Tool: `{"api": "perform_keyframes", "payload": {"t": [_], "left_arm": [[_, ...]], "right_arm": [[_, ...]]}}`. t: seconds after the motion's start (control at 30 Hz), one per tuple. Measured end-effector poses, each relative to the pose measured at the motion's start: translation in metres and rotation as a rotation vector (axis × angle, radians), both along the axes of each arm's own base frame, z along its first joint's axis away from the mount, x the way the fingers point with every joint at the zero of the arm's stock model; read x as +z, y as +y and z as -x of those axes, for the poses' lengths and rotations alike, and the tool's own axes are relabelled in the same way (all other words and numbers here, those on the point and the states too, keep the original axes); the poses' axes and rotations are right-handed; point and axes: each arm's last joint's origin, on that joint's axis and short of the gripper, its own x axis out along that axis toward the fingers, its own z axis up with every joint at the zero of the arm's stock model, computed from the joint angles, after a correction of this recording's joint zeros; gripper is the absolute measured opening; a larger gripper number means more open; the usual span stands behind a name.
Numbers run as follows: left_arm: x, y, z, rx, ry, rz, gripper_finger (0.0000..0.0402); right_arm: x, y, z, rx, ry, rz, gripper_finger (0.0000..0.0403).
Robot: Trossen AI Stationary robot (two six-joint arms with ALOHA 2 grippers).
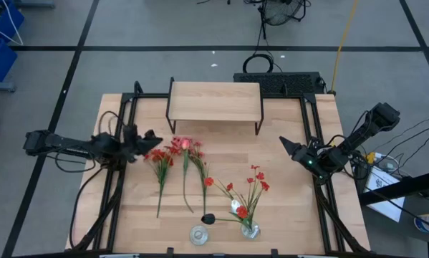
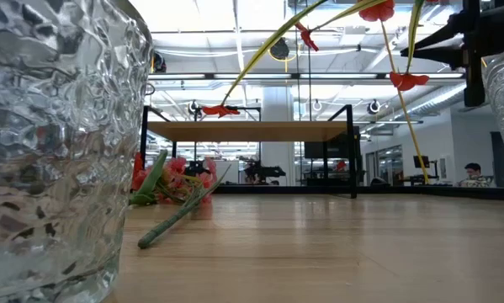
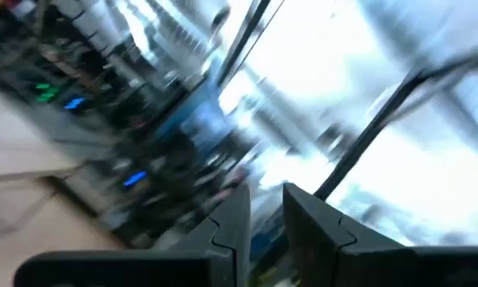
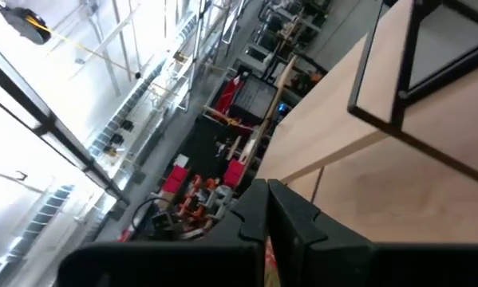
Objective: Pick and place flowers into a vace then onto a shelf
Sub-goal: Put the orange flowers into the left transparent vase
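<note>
On the left side of the desk (image 1: 286,186), the left end effector (image 1: 151,139) hangs high over the wood, near the red blossoms of the loose flowers (image 1: 177,161). In the left wrist view its fingers (image 3: 231,219) stand close together with only a thin gap, and nothing is seen between them, so it looks partly open and empty. Three loose stems lie flat on the desk just beside it, with the blossoms toward the shelf and the stalks pointing to the front edge.

In the middle at the back stands the shelf (image 1: 214,100), a light wooden board on thin black legs. Its top is bare, and it is well apart from both vases.

At the front edge stands an empty glass vase (image 1: 199,234), and just beside it a small dark object (image 1: 208,218) which I cannot identify. To the right of it a second glass vase (image 1: 251,231) holds several red flower stems (image 1: 251,188), which lean up and outward.

On the right side, the right end effector (image 1: 286,144) hovers over the desk, well apart from the flowers, pointing toward the shelf. Its fingers (image 4: 282,209) are pressed together, holding nothing.
</note>
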Motion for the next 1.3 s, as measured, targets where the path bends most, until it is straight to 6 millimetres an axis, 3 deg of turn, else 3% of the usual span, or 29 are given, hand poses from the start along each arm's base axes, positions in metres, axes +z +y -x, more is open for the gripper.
{"api": "perform_keyframes", "payload": {"t": [0.17,0.27,0.37,0.57,0.8,0.93,1.07,1.2,1.3], "left_arm": [[0.007,0.004,0.004,0.041,-0.096,0.163,0.0081],[0.007,0.004,0.005,-0.025,-0.118,0.29,0.0081],[0.008,0.004,0.005,-0.032,-0.127,0.295,0.0081],[0.008,0.003,0.005,-0.053,-0.121,0.249,0.0081],[0.017,0.004,0.0,-0.006,-0.077,0.344,0.0081],[0.044,0.002,-0.015,0.066,0.183,0.353,0.0081],[0.069,0.001,-0.02,0.148,0.664,0.379,0.0081],[0.08,0.001,-0.019,0.253,1.026,0.511,0.0081],[0.083,-0.003,-0.032,0.256,1.154,0.562,0.0081]], "right_arm": [[-0.001,-0.001,0.004,-0.105,0.094,0.012,0.0002],[-0.008,-0.003,0.009,-0.034,0.045,0.002,0.0001],[-0.007,-0.001,0.012,0.051,-0.046,-0.062,0.0001],[-0.01,0.0,0.013,0.02,-0.016,-0.069,0.0001],[-0.011,0.001,0.013,0.018,0.065,0.027,0.0002],[-0.011,0.001,0.013,0.028,0.091,0.068,0.0002],[-0.011,0.001,0.013,0.029,0.089,0.065,0.0001],[-0.011,0.001,0.013,0.028,0.09,0.066,0.0001],[-0.011,0.001,0.013,0.028,0.09,0.066,0.0003]]}}
